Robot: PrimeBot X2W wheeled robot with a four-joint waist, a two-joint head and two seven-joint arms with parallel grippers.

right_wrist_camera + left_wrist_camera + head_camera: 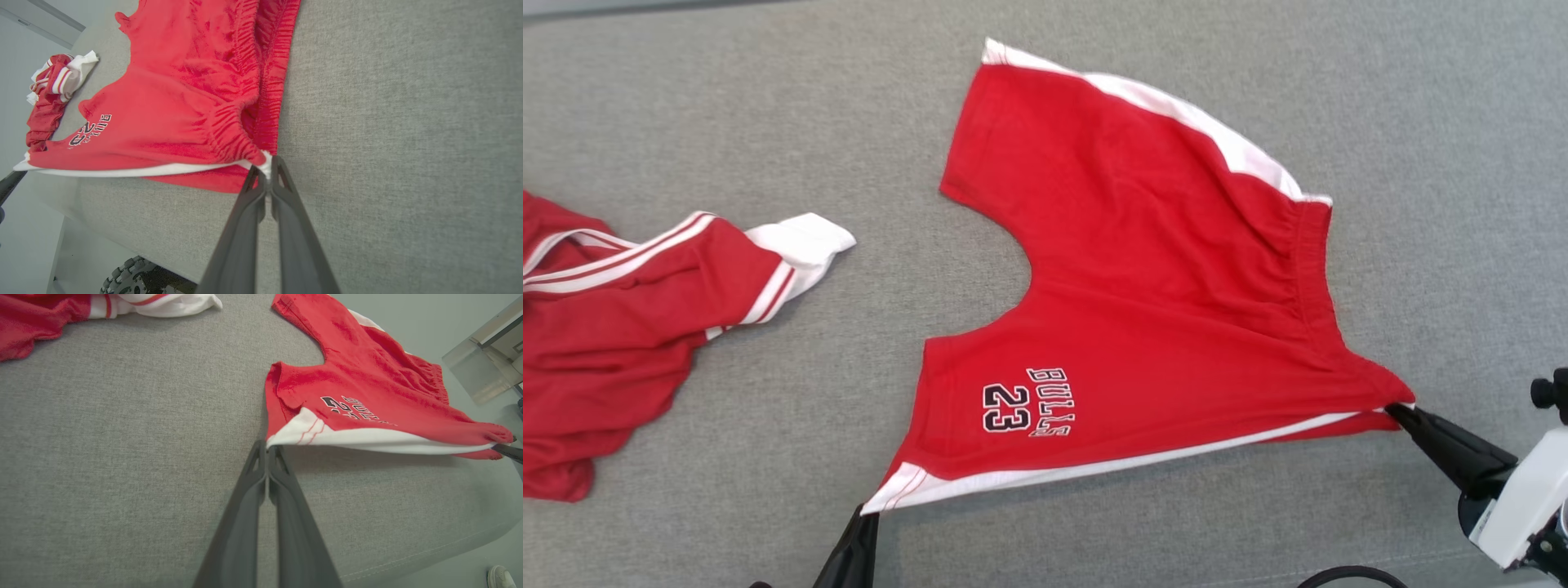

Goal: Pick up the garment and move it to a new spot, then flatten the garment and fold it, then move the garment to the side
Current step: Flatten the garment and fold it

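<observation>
My left gripper (864,513) grips the hem corner of the shorts (1143,269); my right gripper (1398,408) grips the waistband corner. The shorts lie on the tabletop (727,122), toward its near edge. Pulling the corners apart tensions the side seam, presumably for flattening.

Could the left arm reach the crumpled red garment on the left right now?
Probably not yet: the left gripper is shut on the shorts' hem corner. Nothing but bare grey surface lies between it and the crumpled garment, so after letting go the way looks free.
</observation>
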